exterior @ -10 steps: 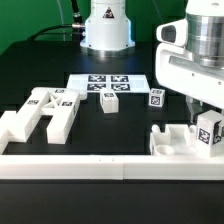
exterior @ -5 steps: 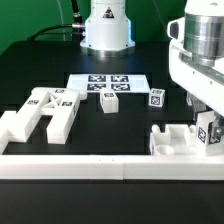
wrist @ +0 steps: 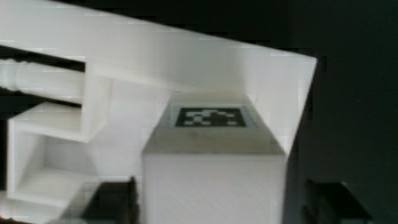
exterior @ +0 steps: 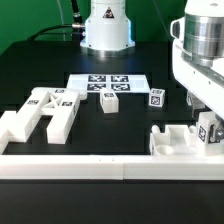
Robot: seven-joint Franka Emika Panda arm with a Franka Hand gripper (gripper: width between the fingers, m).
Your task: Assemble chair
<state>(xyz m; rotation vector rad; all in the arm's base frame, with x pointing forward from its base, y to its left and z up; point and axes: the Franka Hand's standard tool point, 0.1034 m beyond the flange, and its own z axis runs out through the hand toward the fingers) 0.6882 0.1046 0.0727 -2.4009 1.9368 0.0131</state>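
- I see the hand down over the tagged white chair part, with its fingers on either side.
- I cannot tell whether it is pinching or just clear of it.

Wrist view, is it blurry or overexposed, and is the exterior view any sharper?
Wrist view: soft all over, edges smeared, the tag on the chair part only roughly readable, upper white faces washed out nearly flat. Exterior view: sharper and evenly lit, the marker board tags crisp, though the border wall shows little shading against the dark table.
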